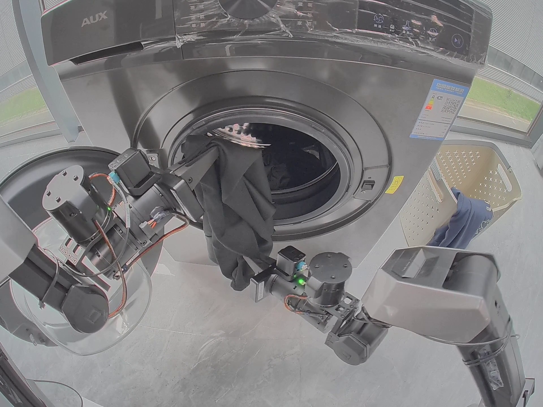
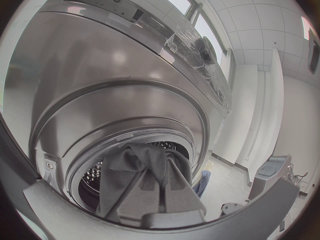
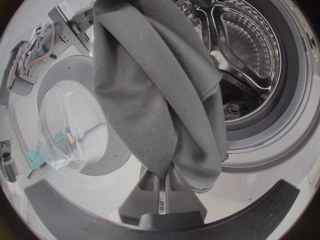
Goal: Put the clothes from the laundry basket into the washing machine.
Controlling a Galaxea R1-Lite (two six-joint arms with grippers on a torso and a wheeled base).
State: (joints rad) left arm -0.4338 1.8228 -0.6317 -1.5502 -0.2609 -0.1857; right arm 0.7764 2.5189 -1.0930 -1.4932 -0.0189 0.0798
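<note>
dark grey garment [image 1: 240,210] hangs stretched between both arms across the left rim of the washing machine [image 1: 362,114] opening, likely to feed it in as one bundle. left gripper [image 1: 210,156] is clamped on its top fold at the rim, and right gripper [image 1: 255,281] is clamped on its bottom hem below the opening. blue garment [image 1: 466,221] drapes over the laundry basket [image 1: 486,170] rim.

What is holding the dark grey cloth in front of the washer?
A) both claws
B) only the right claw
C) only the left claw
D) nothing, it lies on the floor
A: the left claw grips the cloth at its top end, and the right claw is shut on its lower end.
</note>
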